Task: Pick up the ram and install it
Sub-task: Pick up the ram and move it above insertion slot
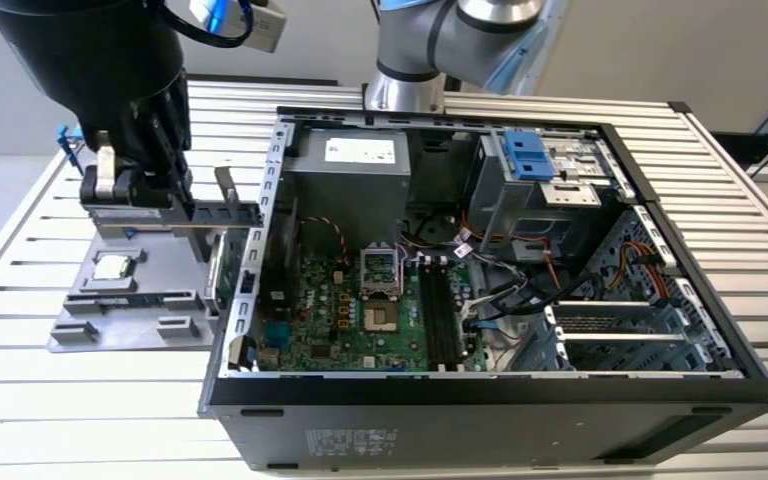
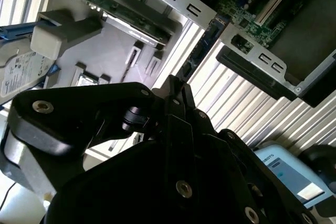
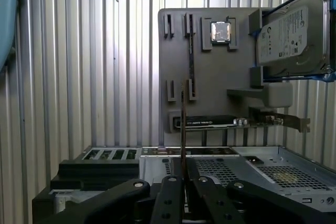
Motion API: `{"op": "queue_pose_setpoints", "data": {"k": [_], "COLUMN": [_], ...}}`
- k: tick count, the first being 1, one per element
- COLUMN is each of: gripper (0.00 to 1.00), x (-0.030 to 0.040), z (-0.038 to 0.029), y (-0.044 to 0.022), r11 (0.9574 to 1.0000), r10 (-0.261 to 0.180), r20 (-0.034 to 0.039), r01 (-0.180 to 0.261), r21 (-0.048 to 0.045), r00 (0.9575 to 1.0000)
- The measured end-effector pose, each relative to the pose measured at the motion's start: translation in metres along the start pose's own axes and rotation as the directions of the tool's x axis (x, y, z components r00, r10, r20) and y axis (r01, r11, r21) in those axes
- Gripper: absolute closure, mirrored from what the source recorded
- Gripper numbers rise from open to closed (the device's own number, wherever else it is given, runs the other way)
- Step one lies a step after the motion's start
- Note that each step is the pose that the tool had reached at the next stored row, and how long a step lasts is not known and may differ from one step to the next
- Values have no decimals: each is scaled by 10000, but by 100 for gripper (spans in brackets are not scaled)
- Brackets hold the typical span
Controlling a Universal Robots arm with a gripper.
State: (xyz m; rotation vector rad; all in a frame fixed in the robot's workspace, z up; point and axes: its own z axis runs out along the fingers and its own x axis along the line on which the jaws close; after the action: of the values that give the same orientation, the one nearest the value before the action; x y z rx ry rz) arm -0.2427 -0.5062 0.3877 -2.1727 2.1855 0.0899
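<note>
My gripper (image 1: pixel 131 195) hangs over the grey parts tray (image 1: pixel 84 330) at the exterior view's left, outside the open computer case (image 1: pixel 491 390). Its fingers (image 3: pixel 170 184) are shut on the ram (image 3: pixel 183 129), a thin stick seen edge-on in the first wrist view, with its far end at the case wall's top edge. In the second wrist view the held ram (image 2: pixel 202 51) juts out dark blue from the fingertips (image 2: pixel 176 85). It is clear of the tray. Another thin stick (image 3: pixel 191 51) lies in a tray holder. The motherboard's black slots (image 1: pixel 440 310) stand free inside the case.
On the tray (image 3: pixel 210 77) sit a processor chip (image 3: pixel 220 31), a silver hard drive in a blue frame (image 3: pixel 294 35) and a green expansion card with a metal bracket (image 3: pixel 210 123). The case wall (image 1: pixel 271 200) rises between tray and motherboard. Cables (image 1: pixel 518 290) crowd the case's middle.
</note>
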Motion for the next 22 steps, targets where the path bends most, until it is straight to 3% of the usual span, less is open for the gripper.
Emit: {"op": "queue_pose_setpoints", "data": {"k": [8, 9, 16, 22], "gripper": [100, 100, 100, 100], "x": [-1, -1, -1, -2], "z": [0, 0, 1, 0], "y": [-114, -154, -188, -287], "r11": [10000, 10000, 9992, 9991], "r10": [2, 21, 390, 413], "r20": [-1, 0, 1, 1], "r01": [-2, -21, -390, -413], "r21": [-16, -24, 7, 8], "r00": [10000, 10000, 9992, 9991]}}
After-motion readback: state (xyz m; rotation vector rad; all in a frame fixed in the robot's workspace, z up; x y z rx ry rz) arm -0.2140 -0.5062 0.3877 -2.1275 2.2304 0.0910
